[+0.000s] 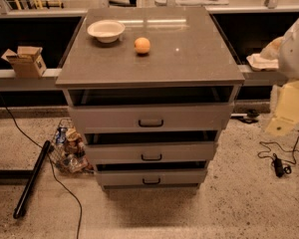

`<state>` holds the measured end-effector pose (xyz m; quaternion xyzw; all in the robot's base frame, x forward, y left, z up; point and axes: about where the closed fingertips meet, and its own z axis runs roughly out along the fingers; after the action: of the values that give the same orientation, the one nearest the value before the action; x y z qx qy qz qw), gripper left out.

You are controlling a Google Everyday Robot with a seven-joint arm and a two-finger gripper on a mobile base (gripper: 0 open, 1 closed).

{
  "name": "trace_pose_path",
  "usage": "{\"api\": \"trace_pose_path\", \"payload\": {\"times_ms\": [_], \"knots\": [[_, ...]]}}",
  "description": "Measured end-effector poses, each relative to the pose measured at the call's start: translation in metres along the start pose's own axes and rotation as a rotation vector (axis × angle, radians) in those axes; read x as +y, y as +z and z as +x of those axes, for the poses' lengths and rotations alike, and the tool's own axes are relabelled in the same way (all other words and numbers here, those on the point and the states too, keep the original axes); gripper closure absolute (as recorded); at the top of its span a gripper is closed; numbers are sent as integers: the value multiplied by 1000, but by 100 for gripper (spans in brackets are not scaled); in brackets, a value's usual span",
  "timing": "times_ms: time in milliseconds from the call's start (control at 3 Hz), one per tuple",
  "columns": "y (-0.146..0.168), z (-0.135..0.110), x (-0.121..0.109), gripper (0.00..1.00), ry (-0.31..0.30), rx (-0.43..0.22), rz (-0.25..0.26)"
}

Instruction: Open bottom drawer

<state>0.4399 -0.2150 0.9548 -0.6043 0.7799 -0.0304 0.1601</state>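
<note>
Cabinet (149, 49), grey, centre of view, three stacked drawers. Bottom drawer (150, 177) is lowest, just above the floor (154, 215), with a dark gap along its top edge; small black loop handle (151, 181) sits mid-front. Speckled floor before the fronts lies open. Left side: basket of packets (70, 151) just beside the lower drawers, black pole (32, 178) and cable (65, 195) nearby. Right side: gripper (285, 114) at frame edge, well apart from the cabinet; its state cannot be told. Bowl (106, 31) and orange (142, 45) sit on top.
</note>
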Motion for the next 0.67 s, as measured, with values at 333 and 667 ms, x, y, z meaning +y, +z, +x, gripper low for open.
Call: {"api": "trace_pose_path", "payload": {"times_ms": [333,667], "knots": [[64,0,14,0,-4,-15,-39],[153,-6,29,0,-1,-57,-109]]}}
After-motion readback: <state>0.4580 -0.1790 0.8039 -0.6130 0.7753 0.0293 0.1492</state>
